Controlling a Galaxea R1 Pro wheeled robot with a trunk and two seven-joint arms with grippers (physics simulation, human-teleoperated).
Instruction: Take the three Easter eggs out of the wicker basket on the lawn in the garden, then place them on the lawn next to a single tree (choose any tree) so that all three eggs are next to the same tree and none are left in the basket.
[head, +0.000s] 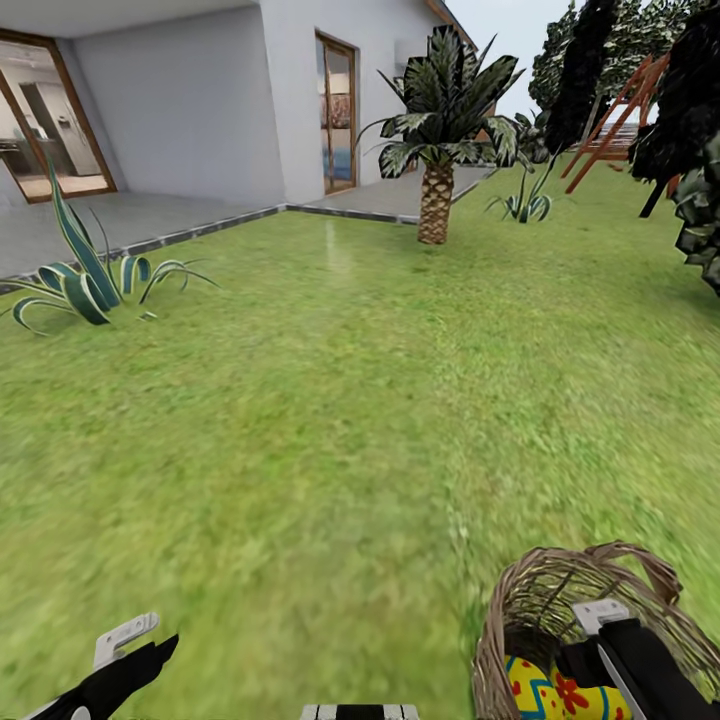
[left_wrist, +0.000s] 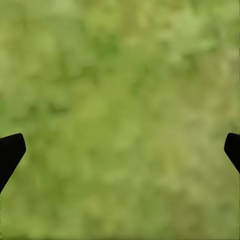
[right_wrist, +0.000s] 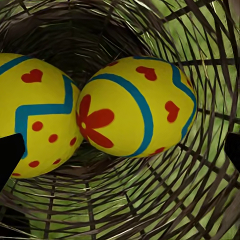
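The wicker basket (head: 560, 590) stands on the lawn (head: 330, 420) at the lower right of the head view. Two yellow Easter eggs lie inside it, one with a blue zigzag and red dots (right_wrist: 35, 115) and one with a red flower mark (right_wrist: 137, 112); they touch each other. Their yellow shells (head: 545, 690) show under my right arm. My right gripper (right_wrist: 120, 160) hangs open inside the basket, just above the eggs, touching neither. My left gripper (left_wrist: 120, 155) is open over bare grass, low at the left (head: 140, 650).
A scaly-trunked palm (head: 437, 200) stands ahead by the grey paving (head: 150, 225) and white house (head: 200, 100). A spiky striped plant (head: 85, 280) sits at the left. Dark-leaved trees (head: 690, 110) and a red-brown wooden frame (head: 620, 110) stand at the back right.
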